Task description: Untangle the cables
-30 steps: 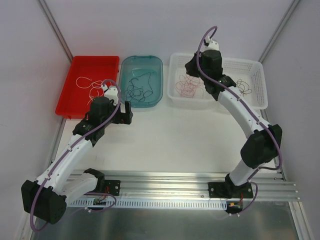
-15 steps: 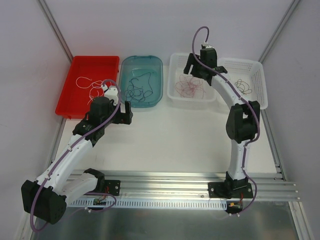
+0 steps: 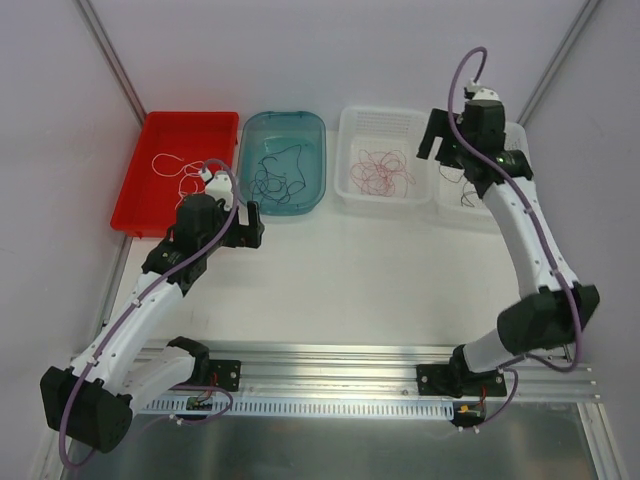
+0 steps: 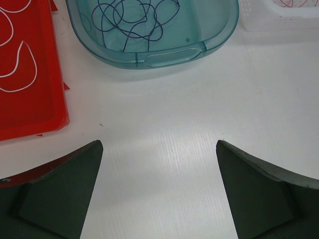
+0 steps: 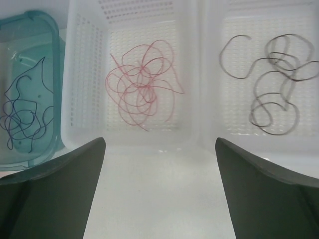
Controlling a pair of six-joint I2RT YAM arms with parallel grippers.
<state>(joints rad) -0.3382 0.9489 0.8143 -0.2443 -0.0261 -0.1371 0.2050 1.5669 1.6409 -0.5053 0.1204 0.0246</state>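
Observation:
The cables lie sorted by colour in containers. White cables point(image 3: 178, 170) point(image 4: 20, 69) rest in the red tray point(image 3: 160, 215). Dark cables point(image 3: 275, 175) point(image 4: 132, 20) point(image 5: 22, 112) fill the teal tub point(image 3: 310, 125). Red-pink cables point(image 3: 380, 172) point(image 5: 142, 87) sit in the left white basket, dark brown cables point(image 5: 271, 84) in the right one. My right gripper point(image 3: 468, 150) point(image 5: 159, 142) hangs open and empty above the baskets' near walls. My left gripper point(image 3: 250, 224) point(image 4: 159, 144) is open and empty over bare table, just in front of the teal tub.
The four containers stand in a row along the back of the white table point(image 3: 340, 280). A metal rail point(image 3: 380, 360) with both arm bases runs along the near edge. Grey walls close in on both sides.
My right gripper has opened and swung from over the left white basket to the right. The red-pink cables now lie uncovered. The left arm has barely moved.

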